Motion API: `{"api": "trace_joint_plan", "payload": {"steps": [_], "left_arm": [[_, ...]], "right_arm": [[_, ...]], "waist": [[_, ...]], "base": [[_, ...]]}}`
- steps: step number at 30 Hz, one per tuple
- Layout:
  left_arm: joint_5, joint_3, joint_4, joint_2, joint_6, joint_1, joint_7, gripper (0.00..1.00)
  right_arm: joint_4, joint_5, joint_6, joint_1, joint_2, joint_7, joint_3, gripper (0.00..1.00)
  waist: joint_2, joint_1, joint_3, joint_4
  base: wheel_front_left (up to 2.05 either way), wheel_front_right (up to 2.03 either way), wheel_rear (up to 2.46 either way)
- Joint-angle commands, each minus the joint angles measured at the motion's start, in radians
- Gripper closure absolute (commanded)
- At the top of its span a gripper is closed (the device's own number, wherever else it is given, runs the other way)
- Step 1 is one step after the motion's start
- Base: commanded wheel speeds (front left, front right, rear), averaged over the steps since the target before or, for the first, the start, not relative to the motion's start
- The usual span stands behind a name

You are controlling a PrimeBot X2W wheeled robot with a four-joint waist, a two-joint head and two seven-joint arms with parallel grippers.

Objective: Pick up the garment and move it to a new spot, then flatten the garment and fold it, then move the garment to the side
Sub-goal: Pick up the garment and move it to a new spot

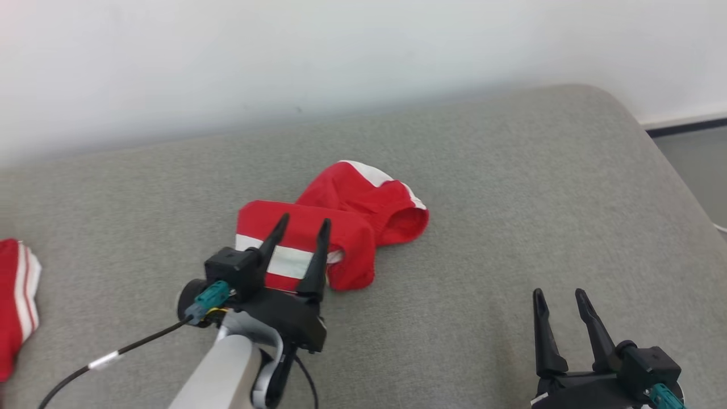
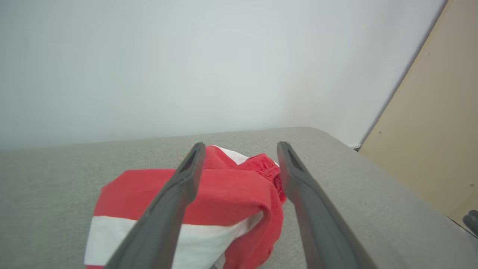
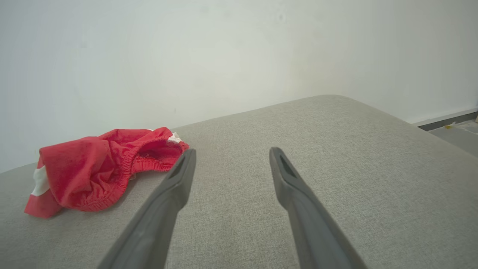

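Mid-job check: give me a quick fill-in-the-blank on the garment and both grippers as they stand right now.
1. The garment lies crumpled and is red with ____ stripes.
2. The left gripper hangs over the garment's near end with its jaws ____.
3. The right gripper is open over a bare part of the ____ cushion.
4. Another red striped cloth lies at the ____ edge of the head view.

Missing words: white; open; grey; left.

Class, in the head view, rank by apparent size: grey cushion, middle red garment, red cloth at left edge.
1. cushion
2. garment
3. cloth, cut off by the frame's edge, so its full size is unsure.
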Motion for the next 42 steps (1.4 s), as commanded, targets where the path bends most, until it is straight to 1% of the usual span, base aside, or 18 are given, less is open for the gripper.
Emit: {"api": "trace_joint_plan", "payload": {"steps": [1,6,10,14,16,20,25,29,31,34,42], "left_arm": [[0.007,0.008,-0.018,0.02,0.008,0.019,-0.009,0.0],[0.04,0.042,-0.094,0.088,0.039,0.05,-0.029,0.0],[0.062,0.09,-0.16,0.142,0.063,0.091,-0.042,0.0],[0.092,0.138,-0.229,0.193,0.075,0.15,-0.046,0.0],[0.123,0.16,-0.27,0.212,0.088,0.19,-0.045,0.0],[0.14,0.231,-0.338,0.225,0.104,0.284,-0.046,0.0],[0.174,0.312,-0.393,0.204,0.104,0.395,-0.046,0.0],[0.205,0.377,-0.421,0.164,0.096,0.451,-0.046,0.0],[0.237,0.4,-0.422,0.148,0.088,0.477,-0.046,0.0],[0.261,0.427,-0.413,0.113,0.069,0.504,-0.046,0.0],[0.323,0.474,-0.373,0.066,0.019,0.528,-0.046,0.0]], "right_arm": [[-0.004,-0.003,-0.002,0.013,0.003,0.0,-0.003,0.0],[-0.012,-0.001,-0.002,0.029,0.003,0.0,-0.01,0.0],[-0.021,0.004,-0.002,0.032,0.003,0.0,-0.005,0.0],[-0.026,0.007,-0.002,0.036,0.002,0.0,-0.003,0.0],[-0.028,0.008,-0.002,0.038,0.003,0.0,-0.003,0.0],[-0.03,0.008,-0.002,0.041,0.003,0.0,0.001,0.0],[-0.028,0.005,-0.002,0.045,0.003,0.0,-0.003,0.0],[-0.024,0.0,-0.002,0.037,0.003,0.0,0.006,0.0],[-0.022,0.001,-0.002,0.033,0.003,0.0,0.013,0.0],[-0.018,0.003,-0.002,0.032,0.002,0.0,0.021,0.0],[-0.011,0.006,-0.002,0.035,0.003,0.0,0.028,0.0]], "waist": [[0.0,0.0001,-0.039,0.046],[0.0,0.0001,-0.065,0.093],[0.0,0.0001,-0.071,0.12],[0.0,0.0001,-0.074,0.137],[0.0,0.0001,-0.074,0.143],[0.0,0.0001,-0.075,0.146],[0.0,0.0001,-0.079,0.152],[0.0,0.0001,-0.08,0.156],[0.0,0.0001,-0.08,0.157],[0.0,0.0001,-0.082,0.158],[0.0,0.0001,-0.085,0.16]], "base": [[0.0,0.0,0.0],[0.0,0.0,0.0],[0.0,0.0,0.0],[0.0,0.0,0.0],[0.0,0.0,0.0],[0.0,0.0,0.0],[0.0,0.0,0.0],[0.0,0.0,0.0],[0.0,0.0,0.0],[0.0,0.0,0.0],[0.0,0.0,0.0]]}}
